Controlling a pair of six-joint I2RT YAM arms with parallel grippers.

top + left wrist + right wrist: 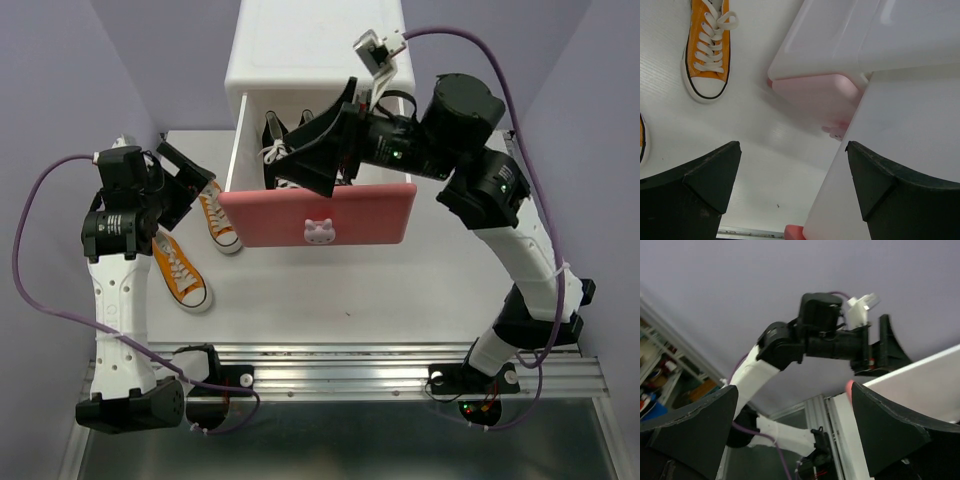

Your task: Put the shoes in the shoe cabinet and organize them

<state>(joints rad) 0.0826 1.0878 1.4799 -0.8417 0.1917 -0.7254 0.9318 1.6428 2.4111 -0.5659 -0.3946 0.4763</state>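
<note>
At the far edge of the table (350, 300), midway: shoe cabinet (300, 50), upper drawer (350, 215) pulled out toward the near edge. Inside, left end: stowed sneakers (273, 135), partly hidden. Left of the drawer, on the table: far sneaker (219, 217) just beside its front corner, near sneaker (180, 270) closer to the left edge.

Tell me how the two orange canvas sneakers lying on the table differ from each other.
The orange canvas sneaker nearer the cabinet lies close beside the deep pink drawer front, its heel hidden under the left pincer. The outer orange canvas sneaker sits farther left, nearer the near edge of the white table, and is almost wholly visible. Both rest sole-down, white laces up, toes toward that edge, outside the drawer.
</note>
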